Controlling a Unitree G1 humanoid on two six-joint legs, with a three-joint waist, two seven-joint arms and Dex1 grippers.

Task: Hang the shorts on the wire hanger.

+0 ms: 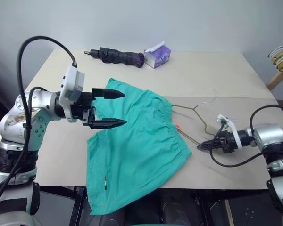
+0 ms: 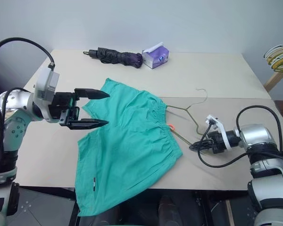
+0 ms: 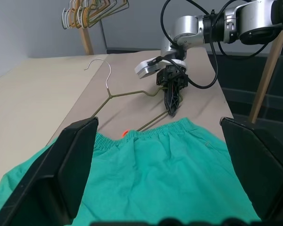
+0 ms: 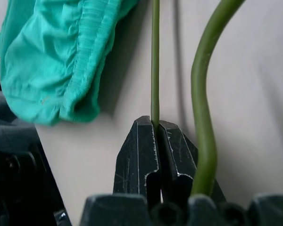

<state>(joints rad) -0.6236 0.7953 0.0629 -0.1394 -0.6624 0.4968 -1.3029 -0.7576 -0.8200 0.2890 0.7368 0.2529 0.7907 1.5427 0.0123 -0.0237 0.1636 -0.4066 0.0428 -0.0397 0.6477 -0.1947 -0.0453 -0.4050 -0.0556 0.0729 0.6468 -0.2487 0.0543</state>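
Observation:
The teal-green shorts (image 1: 137, 146) lie spread on the table (image 1: 226, 70), one leg hanging over the front edge. A small orange tag (image 1: 178, 126) sits at the waistband. The olive-green wire hanger (image 1: 194, 108) lies flat to the right of the shorts, hook pointing away, one end running into the shorts through the waistband. My right gripper (image 1: 199, 147) is low on the table and shut on the hanger's wire (image 4: 154, 56), which rises from between its fingertips. My left gripper (image 1: 124, 108) hovers open above the left part of the shorts, pointing right, with nothing between its fingers.
A dark folded umbrella (image 1: 118, 56) and a small purple box (image 1: 158, 55) lie at the table's far side. A bunch of pale and yellow hangers (image 1: 280, 52) hangs on a wooden rack off the table's right end. The table's front edge runs some way beyond the waistband corner.

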